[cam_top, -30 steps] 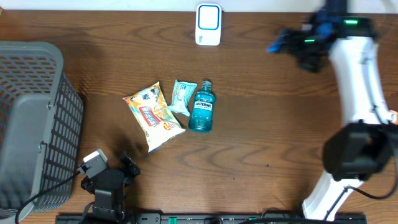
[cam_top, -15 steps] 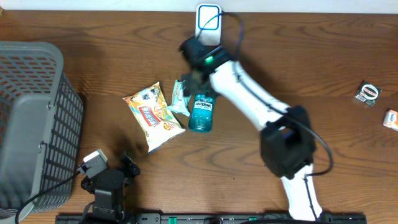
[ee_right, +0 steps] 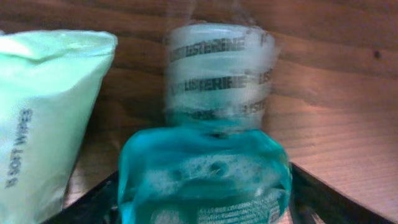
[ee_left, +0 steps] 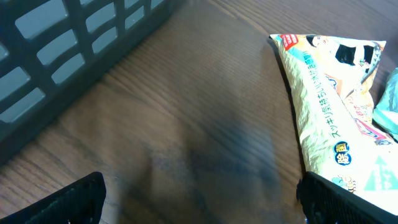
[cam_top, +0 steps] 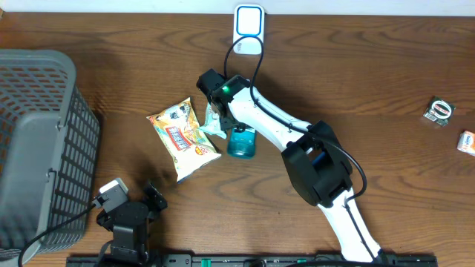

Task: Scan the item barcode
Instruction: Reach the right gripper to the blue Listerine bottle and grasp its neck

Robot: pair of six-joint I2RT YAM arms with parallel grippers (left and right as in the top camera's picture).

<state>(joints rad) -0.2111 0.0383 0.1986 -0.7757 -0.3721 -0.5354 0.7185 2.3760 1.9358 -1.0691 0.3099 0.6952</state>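
- Where three items lie together at the centre of the overhead view, the task's mouthwash bottle (cam_top: 240,141) lies flat on the wooden table (cam_top: 356,81), cap toward the top of the frame.
- "LISTERINE" reads three times around the clear shrink band on its cap in the right wrist view; the blue liquid below is foamy, and the label's small print is too blurred to read.
- The right gripper (cam_top: 227,111) sits over the cap end of the bottle, its dark fingers (ee_right: 84,202) showing at the lower left and lower right corners of the wrist view, one on each side of the bottle; whether they press on it cannot be told.
- A pale green wipes packet (ee_right: 43,112), printed "SOFT WIPES", lies just left of the bottle.
- A yellow sanitizing pack (ee_left: 329,124) further left carries green Japanese print along its edge.
- The left gripper (ee_left: 199,202), at the bottom left of the overhead view, is spread wide with only bare table between its tips.
- A grey mesh basket (cam_top: 37,148) fills the left edge.
- A white scanner (cam_top: 249,30) with a blue-rimmed window stands at top centre.
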